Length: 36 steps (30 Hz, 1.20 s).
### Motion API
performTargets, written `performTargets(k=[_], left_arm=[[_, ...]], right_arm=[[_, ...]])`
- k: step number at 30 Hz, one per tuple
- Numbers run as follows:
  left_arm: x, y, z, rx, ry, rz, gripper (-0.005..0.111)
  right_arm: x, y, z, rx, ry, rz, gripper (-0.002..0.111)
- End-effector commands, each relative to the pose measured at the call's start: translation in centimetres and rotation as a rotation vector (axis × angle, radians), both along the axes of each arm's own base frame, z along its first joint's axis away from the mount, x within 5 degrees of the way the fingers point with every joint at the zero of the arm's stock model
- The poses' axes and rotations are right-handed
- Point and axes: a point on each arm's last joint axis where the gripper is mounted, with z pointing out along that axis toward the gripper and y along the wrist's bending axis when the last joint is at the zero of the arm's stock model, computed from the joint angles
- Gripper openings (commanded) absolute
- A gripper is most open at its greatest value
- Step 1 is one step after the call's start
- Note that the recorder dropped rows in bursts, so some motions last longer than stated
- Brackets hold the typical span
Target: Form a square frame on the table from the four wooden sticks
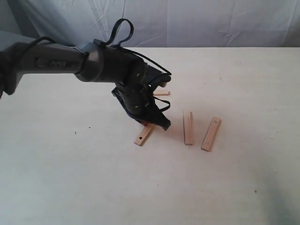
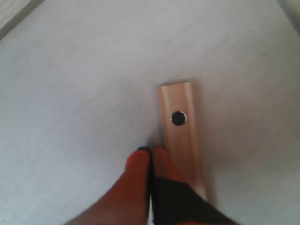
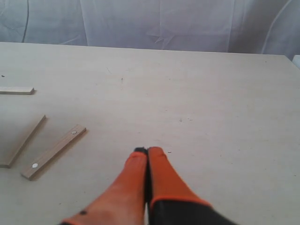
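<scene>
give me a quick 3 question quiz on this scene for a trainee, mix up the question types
1. True or false: the four wooden sticks already form a square frame.
2. The left hand is: A) open wide around a stick, B) shut beside a stick, C) holding a stick in the air.
3. How many sticks show in the right wrist view?
Key: 1 false, they lie apart on the table; 2 B; 3 three.
</scene>
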Motion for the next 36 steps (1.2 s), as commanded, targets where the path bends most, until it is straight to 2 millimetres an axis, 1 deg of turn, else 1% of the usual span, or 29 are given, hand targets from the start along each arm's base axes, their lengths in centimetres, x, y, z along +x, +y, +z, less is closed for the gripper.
performTargets(k=[1, 7, 9, 13, 16, 17, 19, 20, 23, 25, 27, 29, 32, 36], left_arm=[[-1.4, -1.0, -0.2, 0.051, 0.066, -0.087, 0.0], [-3.1, -2.4, -0.2, 0.045, 0.137, -0.253, 0.0], [-4.0, -3.1, -0.3, 0.028, 0.191, -0.308, 0.0], [-6.2, -3.6, -0.3, 0.075, 0.329, -0.416, 0.0], [-7.7, -4.6, -0.4, 0.037, 0.374, -0.475, 0.0], [-8.5, -4.9, -0.5, 0.034, 0.386, -0.502, 0.0], [-9.6, -4.8, -1.0, 0.051, 0.412, -0.516, 0.0], [-9.8, -4.8, -0.8, 0.054, 0.406, -0.521, 0.0], [-9.6, -4.8, 0.8, 0.04, 0.345, -0.517, 0.0], [-9.1, -4.5, 2.3, 0.056, 0.267, -0.48, 0.0], [-8.4, -4.0, 4.3, 0.082, 0.163, -0.42, 0.0], [-7.7, -3.0, 6.1, 0.089, 0.084, -0.34, 0.0], [-6.6, -1.0, 8.9, 0.037, 0.025, -0.232, 0.0], [-5.7, 1.9, 12.2, -0.061, -0.014, -0.116, 0.0]], right_arm=[[0.0, 0.0, 0.1, -0.001, -0.018, -0.005, -0.001], [0.0, 0.0, 0.1, -0.001, -0.018, -0.005, -0.001], [0.0, 0.0, 0.1, -0.001, -0.018, -0.005, -0.001], [0.0, 0.0, 0.1, -0.001, -0.018, -0.005, -0.001], [0.0, 0.0, 0.1, -0.001, -0.018, -0.005, -0.001], [0.0, 0.0, 0.1, -0.001, -0.018, -0.005, -0.001], [0.0, 0.0, 0.1, -0.001, -0.018, -0.005, -0.001], [0.0, 0.0, 0.1, -0.001, -0.018, -0.005, -0.001], [0.0, 0.0, 0.1, -0.001, -0.02, -0.005, -0.001], [0.0, 0.0, 0.1, -0.001, -0.02, -0.005, -0.001], [0.0, 0.0, 0.1, -0.001, -0.02, -0.005, -0.001], [0.0, 0.0, 0.1, -0.001, -0.02, -0.005, -0.001], [0.1, -0.1, 0.4, -0.001, -0.052, -0.007, -0.001], [0.3, -0.1, 1.6, 0.003, -0.192, -0.016, -0.001]])
